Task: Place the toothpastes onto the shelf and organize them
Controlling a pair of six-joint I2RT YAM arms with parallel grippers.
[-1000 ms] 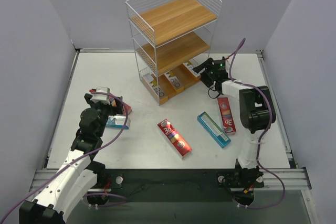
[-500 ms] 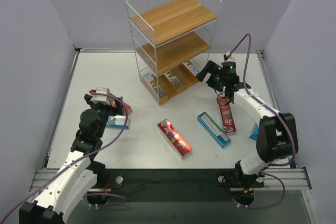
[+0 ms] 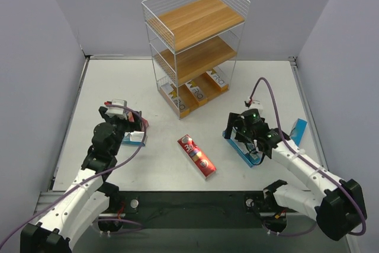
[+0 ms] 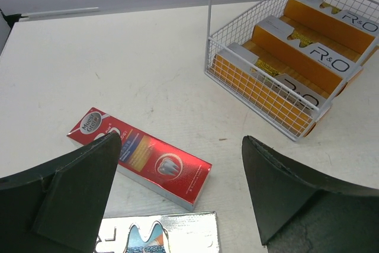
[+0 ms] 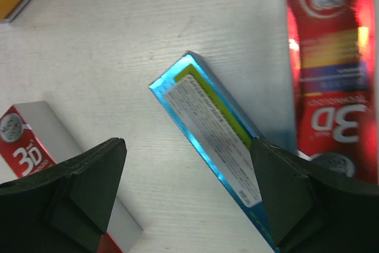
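Currently right hand [image 5: 186,146] wide open above teal carton [image 5: 207,117]; left hand [image 4: 180,140] open, empty.

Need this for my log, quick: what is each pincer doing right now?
Left pincer: open, empty.
Right pincer: open, empty, above the blue carton.

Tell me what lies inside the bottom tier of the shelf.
Three orange-and-white cartons lie side by side on the shelf's bottom board. The middle board covers their far ends from above.
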